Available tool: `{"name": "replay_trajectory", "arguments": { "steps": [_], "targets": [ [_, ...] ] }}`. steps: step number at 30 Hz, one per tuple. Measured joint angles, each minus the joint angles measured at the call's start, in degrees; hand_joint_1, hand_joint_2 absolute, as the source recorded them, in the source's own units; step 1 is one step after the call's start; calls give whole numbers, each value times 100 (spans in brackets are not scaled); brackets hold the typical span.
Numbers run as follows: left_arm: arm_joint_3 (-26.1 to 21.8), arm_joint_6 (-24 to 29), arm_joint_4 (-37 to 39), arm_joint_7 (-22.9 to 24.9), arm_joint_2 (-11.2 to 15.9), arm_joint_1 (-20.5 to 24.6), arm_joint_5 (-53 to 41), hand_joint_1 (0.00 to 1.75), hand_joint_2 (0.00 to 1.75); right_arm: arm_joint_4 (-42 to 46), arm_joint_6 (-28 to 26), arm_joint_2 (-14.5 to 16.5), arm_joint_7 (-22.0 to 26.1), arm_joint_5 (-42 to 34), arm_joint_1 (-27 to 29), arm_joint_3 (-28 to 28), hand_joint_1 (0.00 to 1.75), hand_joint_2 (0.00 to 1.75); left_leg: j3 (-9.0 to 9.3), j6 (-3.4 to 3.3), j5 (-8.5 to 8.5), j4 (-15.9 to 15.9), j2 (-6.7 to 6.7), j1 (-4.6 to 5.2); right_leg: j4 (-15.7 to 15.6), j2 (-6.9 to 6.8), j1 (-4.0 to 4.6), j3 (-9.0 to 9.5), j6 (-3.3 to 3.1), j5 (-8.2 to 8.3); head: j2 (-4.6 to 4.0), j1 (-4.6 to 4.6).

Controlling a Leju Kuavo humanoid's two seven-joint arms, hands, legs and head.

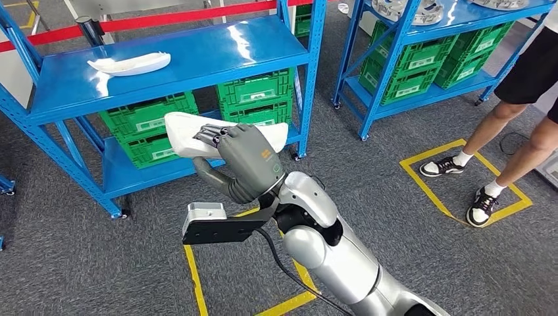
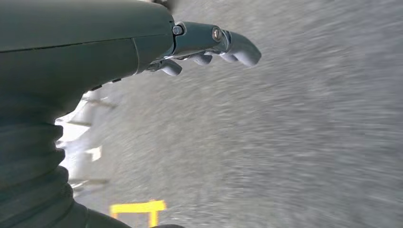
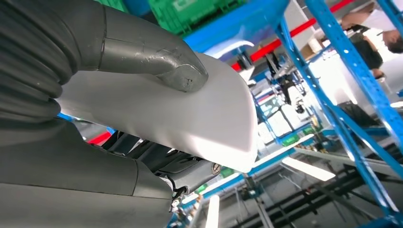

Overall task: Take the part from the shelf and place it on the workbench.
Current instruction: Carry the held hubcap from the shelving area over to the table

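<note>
My right hand (image 1: 247, 161) holds a long white moulded part (image 1: 181, 135) in the air, in front of the blue shelf's (image 1: 197, 56) lower level. In the right wrist view the thumb (image 3: 157, 57) presses on one face of the part (image 3: 190, 114) and the darker fingers lie under it. A second white part (image 1: 129, 64) lies on the shelf's top board, at its left. My left hand (image 2: 209, 45) hangs over grey carpet with its fingers stretched out and nothing in them.
Green crates (image 1: 256, 99) fill the shelf's lower level. A second blue shelf (image 1: 421, 59) with more crates stands at the right. A person's legs (image 1: 500, 151) stand inside a yellow taped square (image 1: 460, 184). Yellow tape (image 1: 194, 276) marks the carpet below my arm.
</note>
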State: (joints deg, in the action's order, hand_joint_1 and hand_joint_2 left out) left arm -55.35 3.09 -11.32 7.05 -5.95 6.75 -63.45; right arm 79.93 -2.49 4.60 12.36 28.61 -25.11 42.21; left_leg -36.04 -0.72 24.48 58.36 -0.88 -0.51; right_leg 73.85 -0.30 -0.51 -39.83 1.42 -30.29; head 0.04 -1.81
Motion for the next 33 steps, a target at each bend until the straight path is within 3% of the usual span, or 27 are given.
{"name": "replay_trajectory", "arguments": {
  "steps": [1, 3, 4, 5, 7, 8, 9, 11, 12, 13, 15, 16, 17, 19, 20, 22, 23, 24, 25, 27, 28, 29, 30, 31, 33],
  "targets": [
    [-46, 19, 2, 52, 11, -47, 25, 0, 175, -77, -69, -9, 26, -40, -21, -26, 175, 175, -93, 14, -67, 21, 2, 0, -324, 2, 6, 298, -31, 90, 0, -1],
    [-119, 45, 5, 138, 22, -114, 58, 0, 175, -160, -188, -16, 50, -71, -47, -111, 175, 175, -220, 65, -193, 44, 20, 10, -1155, 2, 39, 917, -109, -8, 0, 3],
    [-147, 53, 5, 162, 23, -139, 67, 0, 175, -184, -234, -28, 61, -74, -47, -166, 175, 175, -242, 100, -254, 38, 29, 9, -1446, 6, 55, 1095, -142, -91, 0, -6],
    [-173, 58, 7, 174, 23, -163, 72, 0, 175, -206, -264, -47, 76, -74, -31, -221, 175, 175, -247, 141, -315, 11, 35, 3, -1599, 11, 72, 1155, -172, -134, 0, -15],
    [-219, 58, 17, 179, 23, -208, 69, 0, 175, -260, -294, -122, 105, -75, 33, -321, 175, 175, -257, 220, -388, -42, 46, -14, -1659, 14, 68, 1083, -242, -13, 0, -37],
    [-236, 42, 26, 175, 14, -227, 51, 0, 175, -285, -304, -172, 109, -87, 79, -368, 175, 175, -297, 254, -289, 5, 54, -21, -1683, 10, 58, 1036, -287, 67, 0, -25],
    [-246, 15, 36, 162, 3, -243, 13, 0, 175, -303, -325, -237, 104, -113, 137, -424, 175, 175, -359, 286, -74, 163, 62, -23, -1708, 4, 43, 973, -321, 153, 0, -11],
    [-250, -60, 55, 93, -26, -255, -114, 0, 175, -320, -384, -391, 85, -188, 295, -579, 175, 175, -514, 338, 555, 812, 69, -35, -1722, -5, 31, 808, -351, 309, 0, 19],
    [-248, -91, 62, 43, -41, -256, -185, 0, 175, -321, -418, -476, 76, -220, 389, -674, 175, 175, -563, 358, 774, 1186, 69, -36, -1717, -12, 30, 719, -346, 381, 0, 23],
    [-245, -114, 68, -11, -56, -255, -255, 0, 175, -321, -448, -561, 69, -240, 483, -777, 175, 175, -560, 371, 850, 1471, 69, -37, -1707, -18, 29, 624, -336, 456, 0, 23],
    [-216, -158, 77, -101, -93, -244, -404, 0, 175, -296, -494, -722, 50, -239, 651, -1000, 175, 175, -313, 376, 653, 1524, 69, -39, -1676, -26, 19, 424, -302, 600, 0, 22],
    [-188, -174, 80, -130, -110, -227, -477, 0, 175, -259, -500, -794, 33, -223, 718, -1113, 175, 175, -49, 368, 519, 1262, 71, -40, -1653, -27, 13, 326, -278, 665, 0, 22],
    [-150, -186, 83, -146, -127, -198, -546, 0, 175, -202, -486, -853, 8, -192, 773, -1224, 175, 175, 277, 353, 492, 866, 79, -35, -1630, -28, 12, 240, -250, 720, 0, 23],
    [-64, -185, 86, -152, -153, -118, -650, 0, 175, -83, -413, -939, -47, -112, 834, -1411, 175, 175, 769, 283, 634, 124, 101, -8, -1601, -36, 15, 134, -183, 833, 0, 17],
    [-22, -173, 87, -151, -161, -76, -681, 0, 175, -40, -371, -971, -72, -67, 847, -1484, 175, 175, 857, 235, 709, -64, 109, 12, -1610, -40, 14, 111, -146, 895, 0, 15],
    [34, -129, 90, -150, -171, -2, -651, 0, 175, 3, -308, -1034, -93, 33, 864, -1590, 175, 175, 796, 114, 656, -134, 94, 20, -1641, -35, 5, 89, -68, 988, 0, 13],
    [45, -104, 91, -157, -172, 35, -599, 0, 175, 15, -289, -1063, -94, 84, 875, -1635, 175, 175, 767, 50, 599, -140, 81, 14, -1601, -25, -2, 55, -34, 921, 0, 10],
    [47, -82, 90, -169, -168, 67, -533, 0, 175, 26, -276, -1089, -89, 133, 887, -1683, 175, 175, 722, -8, 533, -150, 66, 3, -1463, -13, -6, -5, -5, 749, 0, 5],
    [47, -65, 88, -179, -160, 96, -470, 0, 175, 39, -271, -1117, -86, 174, 898, -1734, 175, 175, 666, -47, 467, -148, 51, -2, -1192, -3, -16, -94, 16, 472, 0, 2],
    [41, -45, 84, -187, -125, 125, -347, 0, 175, 81, -270, -1159, -97, 251, 938, -1837, 175, 175, 504, -80, 339, -126, 40, 4, -415, 6, -16, -289, 48, -68, 0, -3],
    [32, -42, 84, -167, -106, 126, -283, 0, 175, 120, -274, -1184, -118, 289, 976, -1891, 175, 175, 412, -80, 277, -109, 38, 6, -89, 7, -16, -329, 57, -185, 0, -3],
    [14, -42, 84, -131, -91, 117, -221, 0, 175, 172, -277, -1209, -143, 327, 1025, -1943, 175, 175, 319, -76, 222, -86, 37, 7, 69, 8, -17, -287, 60, -167, 0, -3],
    [-11, -42, 85, -81, -82, 98, -174, 0, 175, 237, -280, -1234, -171, 361, 1077, -1997, 175, 175, 229, -65, 173, -61, 37, 7, 21, 8, -18, -146, 55, -57, 0, -4],
    [-36, -42, 86, -7, -75, 66, -154, 0, 175, 323, -281, -1259, -199, 395, 1128, -2054, 175, 175, 142, -48, 127, -29, 37, 6, -259, 8, -20, 122, 45, 73, 0, -4],
    [-67, -44, 88, 169, -71, -15, -187, 0, 175, 504, -283, -1297, -247, 447, 1211, -2148, 175, 175, 11, 8, 51, 30, 33, 16, -1084, 16, -10, 737, 1, 93, 0, -1]
  ]
}}
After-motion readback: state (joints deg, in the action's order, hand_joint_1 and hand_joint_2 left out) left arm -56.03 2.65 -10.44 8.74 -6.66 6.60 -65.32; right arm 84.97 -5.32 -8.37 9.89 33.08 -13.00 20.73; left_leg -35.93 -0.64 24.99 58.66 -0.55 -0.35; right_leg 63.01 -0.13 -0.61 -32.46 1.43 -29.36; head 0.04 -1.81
